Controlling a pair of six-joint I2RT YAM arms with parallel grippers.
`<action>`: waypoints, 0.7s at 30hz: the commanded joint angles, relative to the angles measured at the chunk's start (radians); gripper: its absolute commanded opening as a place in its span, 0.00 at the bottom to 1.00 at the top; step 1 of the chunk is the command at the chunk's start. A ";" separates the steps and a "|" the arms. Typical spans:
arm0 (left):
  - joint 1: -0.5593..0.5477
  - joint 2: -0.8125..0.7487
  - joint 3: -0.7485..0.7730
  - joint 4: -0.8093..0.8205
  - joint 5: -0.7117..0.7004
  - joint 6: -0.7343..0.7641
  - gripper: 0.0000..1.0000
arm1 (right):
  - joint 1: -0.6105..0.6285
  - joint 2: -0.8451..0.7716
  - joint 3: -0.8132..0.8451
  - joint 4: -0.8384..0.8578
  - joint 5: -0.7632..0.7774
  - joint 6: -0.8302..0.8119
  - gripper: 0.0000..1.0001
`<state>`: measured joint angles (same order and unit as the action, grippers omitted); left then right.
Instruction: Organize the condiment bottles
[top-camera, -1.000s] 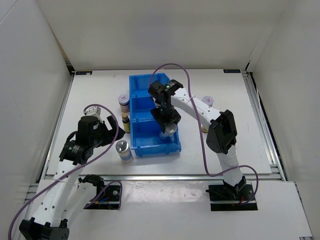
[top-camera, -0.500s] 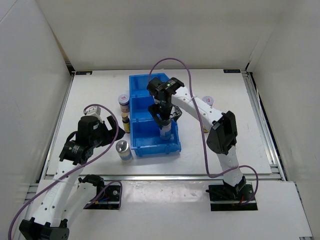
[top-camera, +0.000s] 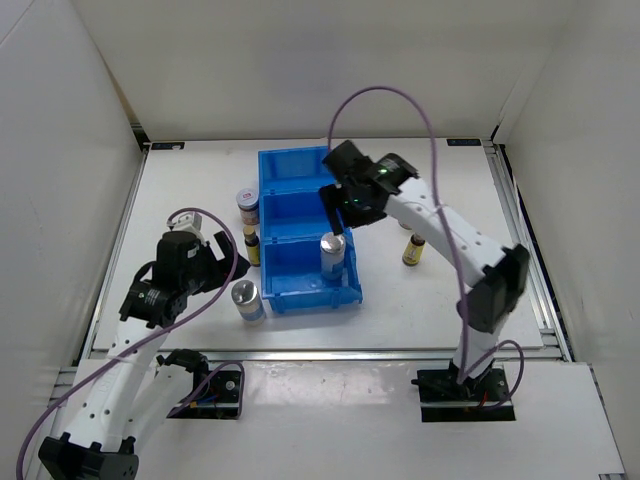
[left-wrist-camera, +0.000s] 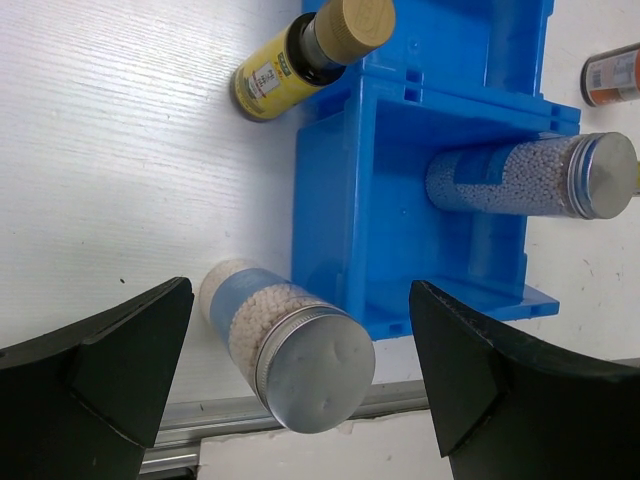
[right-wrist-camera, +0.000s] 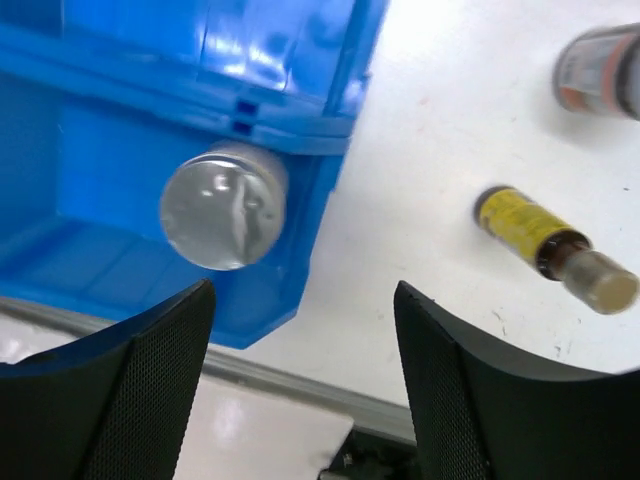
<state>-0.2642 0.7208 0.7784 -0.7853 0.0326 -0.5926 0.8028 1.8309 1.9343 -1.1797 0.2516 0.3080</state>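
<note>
**Right arm lifts away, leaving one shaker standing in the bin**

Since a half second ago, the right gripper (top-camera: 343, 208) has let go of the silver-topped cylinder of white beads with a blue label (top-camera: 333, 255) and risen up and to the right. Its fingers are now spread with nothing between them. That cylinder stands upright in the nearest compartment of the blue three-compartment plastic bin (top-camera: 310, 297), close to the right wall. It was probably put there as the first of its pair.

The left gripper (left-wrist-camera: 300, 300) hangs over the white table (top-camera: 180, 200) with its fingers wide apart. They frame the matching second silver-topped cylinder (left-wrist-camera: 290, 340), which stands just outside the bin's near left corner, and they do not touch it. This looks like the start of a grasp to put it beside its twin.

The other bottles are outside the bin:
- **Left of the bin:** a slim dark brown bottle with a yellow label (top-camera: 253, 245) and a squat white-lidded jar with red markings (top-camera: 246, 200).
- **Right of the bin:** the other brown bottle (top-camera: 412, 250). The right wrist view shows it near a blurred second jar (right-wrist-camera: 600, 70).

The two farther compartments seem to be kept for these pairs.
</note>
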 joint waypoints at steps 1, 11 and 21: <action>-0.003 0.006 0.005 0.009 -0.017 -0.006 1.00 | -0.094 -0.102 -0.125 0.167 -0.015 0.052 0.75; -0.003 -0.021 0.015 0.009 -0.017 0.013 1.00 | -0.226 0.045 -0.225 0.339 -0.226 -0.052 0.77; -0.003 -0.031 0.015 0.009 -0.028 0.022 1.00 | -0.257 0.197 -0.225 0.457 -0.295 -0.023 0.77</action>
<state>-0.2642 0.7013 0.7784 -0.7853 0.0177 -0.5827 0.5491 1.9995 1.7035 -0.8009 -0.0010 0.2783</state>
